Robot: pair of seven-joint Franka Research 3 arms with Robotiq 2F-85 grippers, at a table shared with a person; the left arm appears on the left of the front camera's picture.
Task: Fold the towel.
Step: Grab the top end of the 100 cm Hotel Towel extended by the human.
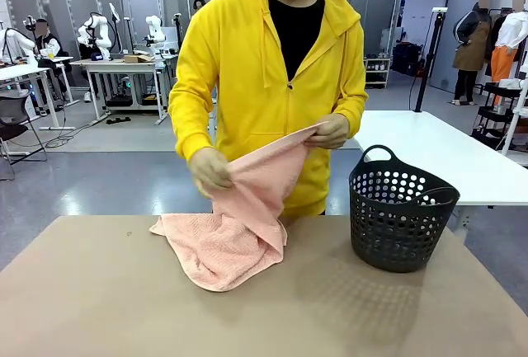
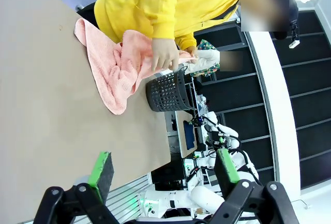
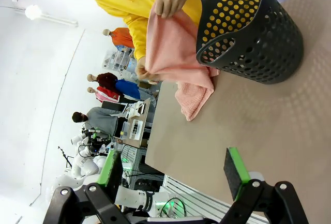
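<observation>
Salmon-pink terry, the towel looks light, soft and floppy, bunched at the counter's far edge beside the basket, half lifted by the person; its corners seem the best hold, while the left pincer and right pincer stand spread and empty.

The towel is lying bunched on the table, left of centre by the far edge, its top hanging from 2 hands (the hand at left lower, the hand at right higher). The basket is standing on the table right of the towel, apart from it. The person is standing behind the table.
</observation>
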